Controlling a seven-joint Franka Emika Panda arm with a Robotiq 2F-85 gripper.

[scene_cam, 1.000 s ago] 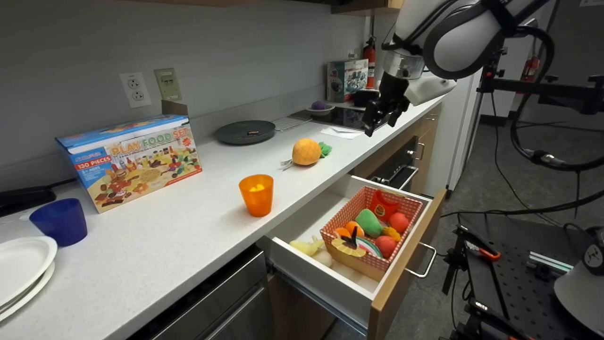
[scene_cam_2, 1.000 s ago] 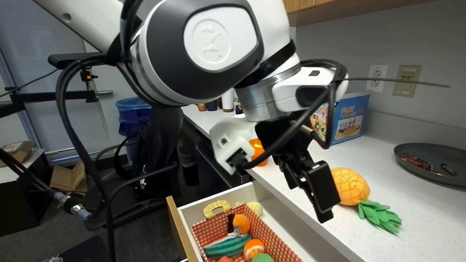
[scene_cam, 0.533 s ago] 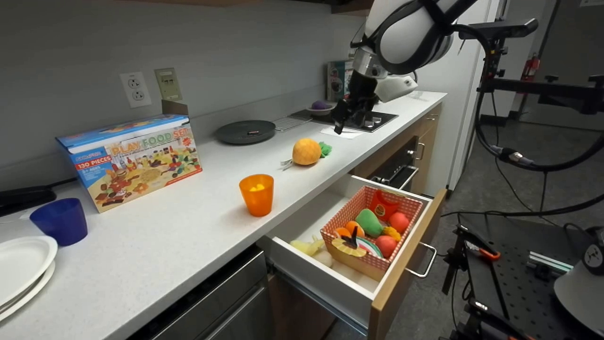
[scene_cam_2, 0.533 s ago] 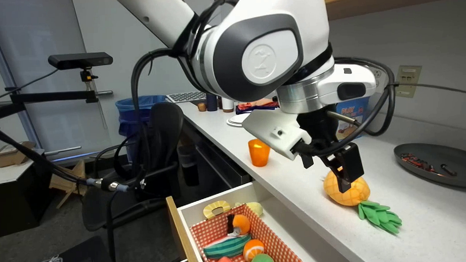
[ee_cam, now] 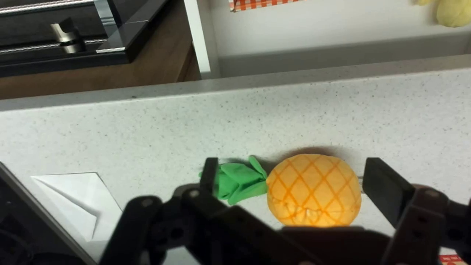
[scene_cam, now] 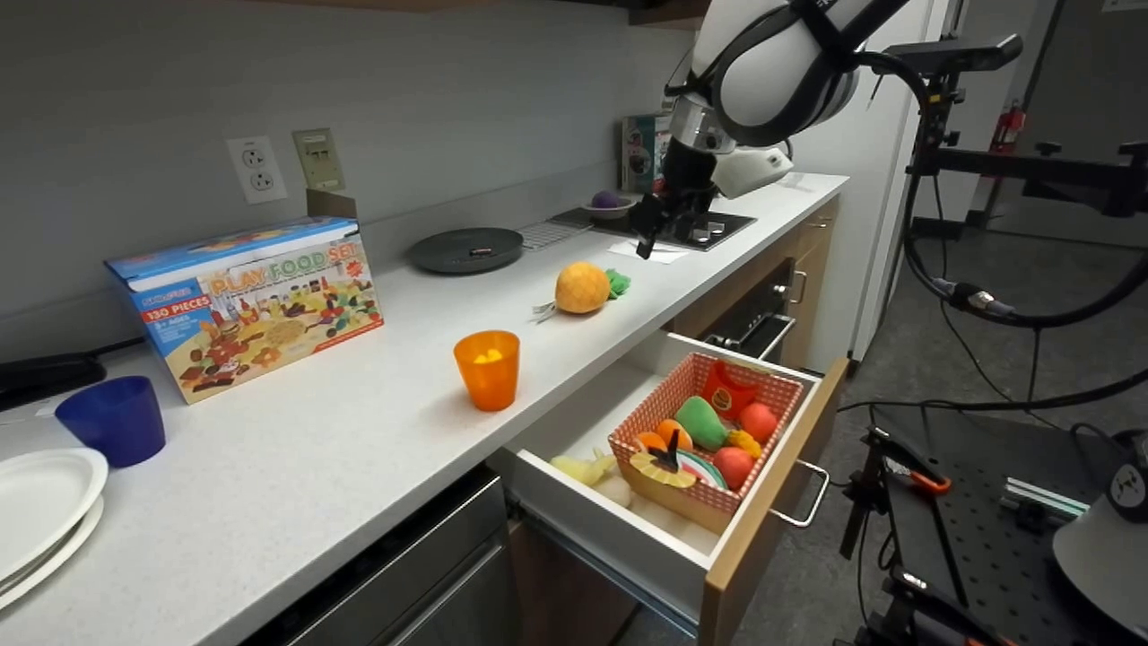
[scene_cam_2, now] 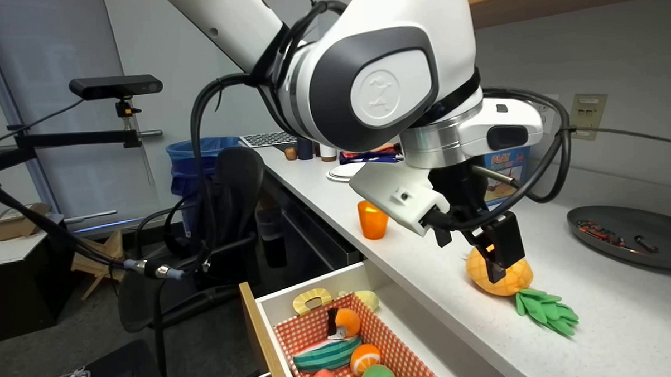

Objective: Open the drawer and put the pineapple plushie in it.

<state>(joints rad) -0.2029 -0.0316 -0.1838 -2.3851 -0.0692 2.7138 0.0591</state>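
The pineapple plushie (scene_cam: 583, 288) lies on its side on the white counter, yellow-orange with green leaves. It also shows in an exterior view (scene_cam_2: 514, 280), partly behind a finger, and whole but for its lower edge in the wrist view (ee_cam: 312, 198). My gripper (scene_cam_2: 472, 256) is open and empty, raised above the counter near the plushie and not touching it. In the wrist view the plushie appears between the spread fingers (ee_cam: 296, 182). The drawer (scene_cam: 776, 502) is pulled open, with a wood front and silver handle (scene_cam: 807, 499). Its pale interior shows in the wrist view (ee_cam: 312, 31).
A red-checkered basket (scene_cam: 664, 395) of toy food sits in the drawer. An orange cup (scene_cam: 489, 370) stands near the counter edge. A dark pan (scene_cam: 466, 250), a play food box (scene_cam: 256, 301), a fork (scene_cam: 543, 311) and white paper (ee_cam: 79, 202) lie on the counter.
Over the past second my open gripper has moved inward over the counter, toward the plushie. In the last half second it has barely moved. The drawer and plushie have stayed put.
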